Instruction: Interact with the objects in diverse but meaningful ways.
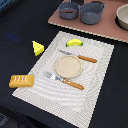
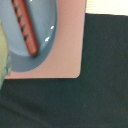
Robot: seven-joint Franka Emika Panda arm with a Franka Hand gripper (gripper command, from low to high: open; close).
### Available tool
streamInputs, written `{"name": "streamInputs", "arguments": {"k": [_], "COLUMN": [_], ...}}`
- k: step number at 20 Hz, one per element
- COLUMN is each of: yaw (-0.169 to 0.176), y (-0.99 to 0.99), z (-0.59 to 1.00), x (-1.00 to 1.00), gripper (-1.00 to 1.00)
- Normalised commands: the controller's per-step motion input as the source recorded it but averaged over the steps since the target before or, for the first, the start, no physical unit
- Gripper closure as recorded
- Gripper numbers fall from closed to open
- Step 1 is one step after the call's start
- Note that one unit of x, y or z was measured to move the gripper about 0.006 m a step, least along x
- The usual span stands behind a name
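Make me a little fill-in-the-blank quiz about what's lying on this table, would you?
1. The cheese wedge lies on the dark table, just off the striped ____.
2. The round plate sits between the knife and the ____.
3. In the wrist view, the sausage lies in a ____ dish on a pink tray.
4. Two grey ____ stand on the tray at the far side.

Missing words: placemat; fork; blue; pots

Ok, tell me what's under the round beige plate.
The beige plate sits on the striped placemat, between the knife and fork, both also on the mat. Whatever the mat area directly beneath the plate holds is covered and cannot be seen.
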Motion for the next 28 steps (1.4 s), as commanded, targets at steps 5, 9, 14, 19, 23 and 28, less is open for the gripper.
{"name": "streamInputs", "arguments": {"k": [5,9,14,19,23,28], "yaw": [-0.045,-0.036,-0.051,-0.038,-0.014,-0.016], "y": [-0.94,-0.96,-0.9,-0.54,-0.34,-0.24], "z": [-0.06,-0.15,-0.25,-0.56,-0.7,-0.7], "x": [0.14,0.07,0.01,-0.25,-0.49,-0.53], "gripper": [-1.0,-1.0,-1.0,-1.0,-1.0,-1.0]}}
